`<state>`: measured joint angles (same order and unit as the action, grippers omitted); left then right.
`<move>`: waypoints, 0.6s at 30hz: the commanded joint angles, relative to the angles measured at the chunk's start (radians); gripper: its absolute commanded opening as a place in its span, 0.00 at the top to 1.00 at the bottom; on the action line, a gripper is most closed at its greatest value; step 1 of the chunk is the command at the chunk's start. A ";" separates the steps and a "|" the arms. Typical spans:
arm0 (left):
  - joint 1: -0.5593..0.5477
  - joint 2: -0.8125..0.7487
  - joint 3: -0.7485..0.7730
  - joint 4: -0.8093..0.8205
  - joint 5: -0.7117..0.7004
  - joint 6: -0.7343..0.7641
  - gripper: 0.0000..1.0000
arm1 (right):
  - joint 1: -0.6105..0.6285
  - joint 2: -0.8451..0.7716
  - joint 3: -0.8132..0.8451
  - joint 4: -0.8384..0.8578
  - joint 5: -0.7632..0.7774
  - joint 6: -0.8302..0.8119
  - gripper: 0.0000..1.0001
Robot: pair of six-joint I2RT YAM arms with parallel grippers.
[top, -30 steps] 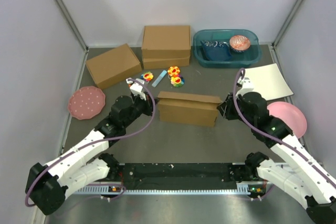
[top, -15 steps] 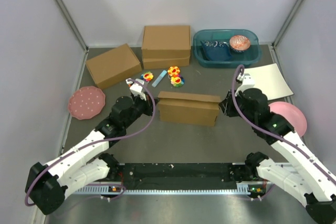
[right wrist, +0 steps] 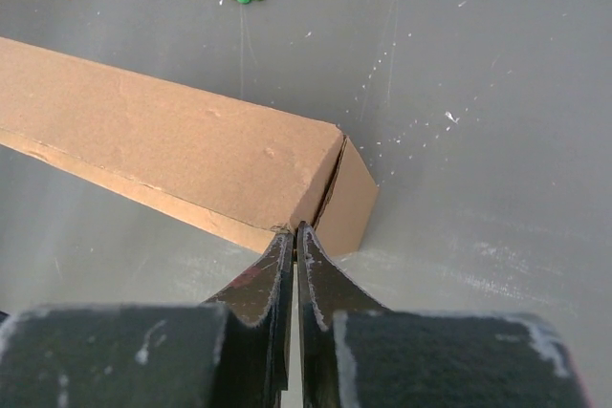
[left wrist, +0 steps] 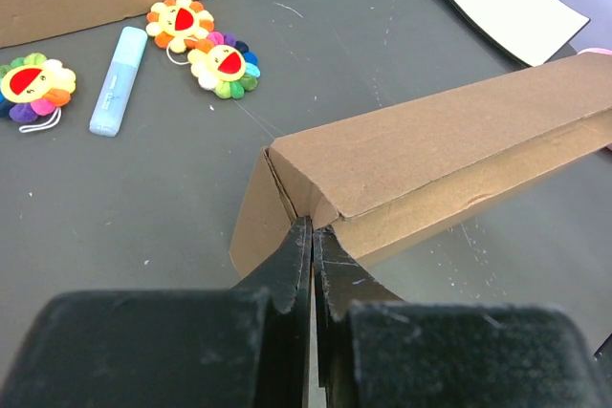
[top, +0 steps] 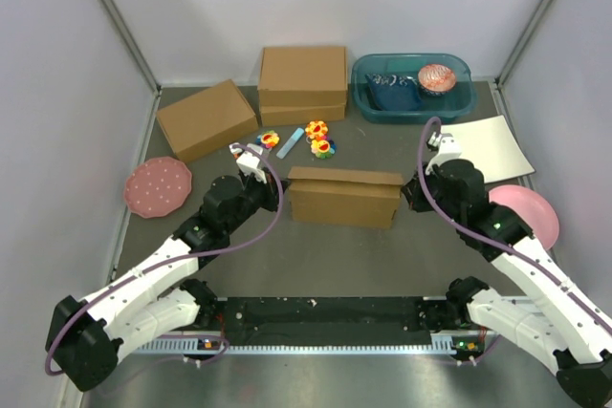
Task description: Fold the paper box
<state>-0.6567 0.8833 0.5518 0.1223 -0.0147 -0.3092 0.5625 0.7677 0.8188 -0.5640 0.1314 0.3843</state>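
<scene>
Left wrist view puts the left gripper (left wrist: pixel 311 236) in front, its two black fingers pressed flat together with nothing visibly between them. The tips touch the lower corner of the paper box (left wrist: pixel 440 140) at its left end, where an end flap stands slightly out from the body. On the right wrist view the right gripper (right wrist: pixel 295 233) is likewise closed to a thin seam, tips against the bottom edge of the box's right end, beside its angled flap. From above, the box sits as a long, low, not fully closed shape mid-table (top: pixel 335 255), between the two arms. Just behind it lie flower toys (left wrist: pixel 218 59) and a light blue marker (left wrist: pixel 117 80). Farther back stand a smaller brown box (top: pixel 206 118), a taller brown box (top: pixel 302 83) and a teal bin (top: pixel 459 102). A speckled pink plate (top: pixel 157 186) lies left; a white sheet (top: pixel 488 145) and a pink bowl (top: pixel 526 212) lie right.
</scene>
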 commanded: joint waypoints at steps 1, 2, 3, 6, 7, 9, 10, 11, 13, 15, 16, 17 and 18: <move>-0.009 0.011 -0.010 -0.115 0.032 -0.014 1.00 | 0.008 -0.022 -0.007 0.047 0.025 -0.012 1.00; -0.009 0.011 -0.010 -0.116 0.033 -0.014 1.00 | 0.008 -0.024 -0.021 0.049 0.024 -0.010 1.00; -0.008 0.013 -0.010 -0.116 0.033 -0.014 1.00 | 0.008 -0.028 -0.029 0.047 0.022 -0.009 1.00; -0.008 0.017 -0.010 -0.113 0.033 -0.018 1.00 | 0.008 -0.038 -0.075 0.049 0.014 0.004 1.00; -0.009 0.020 -0.012 -0.112 0.035 -0.018 1.00 | 0.008 -0.047 -0.090 0.049 0.016 0.013 1.00; -0.008 0.022 -0.018 -0.108 0.035 -0.021 1.00 | 0.008 -0.067 -0.141 0.047 0.016 0.030 1.00; -0.009 0.019 -0.018 -0.108 0.035 -0.021 1.00 | 0.008 -0.077 -0.158 0.049 0.020 0.036 1.00; -0.009 0.020 -0.021 -0.108 0.033 -0.021 1.00 | 0.008 -0.091 -0.190 0.049 0.020 0.044 1.00; -0.008 0.016 -0.016 -0.110 0.032 -0.019 1.00 | 0.008 -0.100 -0.207 0.049 0.016 0.057 1.00; -0.008 0.011 -0.004 -0.118 0.024 -0.018 1.00 | 0.008 -0.100 -0.205 0.049 0.017 0.059 1.00; -0.009 0.003 0.016 -0.145 0.024 -0.018 0.98 | 0.008 -0.097 -0.195 0.047 0.020 0.061 1.00; -0.009 0.003 0.028 -0.153 0.024 -0.019 0.95 | 0.008 -0.094 -0.190 0.049 0.020 0.061 1.00; -0.009 0.000 0.039 -0.159 0.024 -0.015 0.91 | 0.008 -0.082 -0.187 0.047 0.020 0.057 1.00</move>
<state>-0.6567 0.8833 0.5579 0.1101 -0.0139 -0.3126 0.5629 0.6537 0.6525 -0.4274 0.1310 0.4309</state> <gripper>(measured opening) 0.036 0.007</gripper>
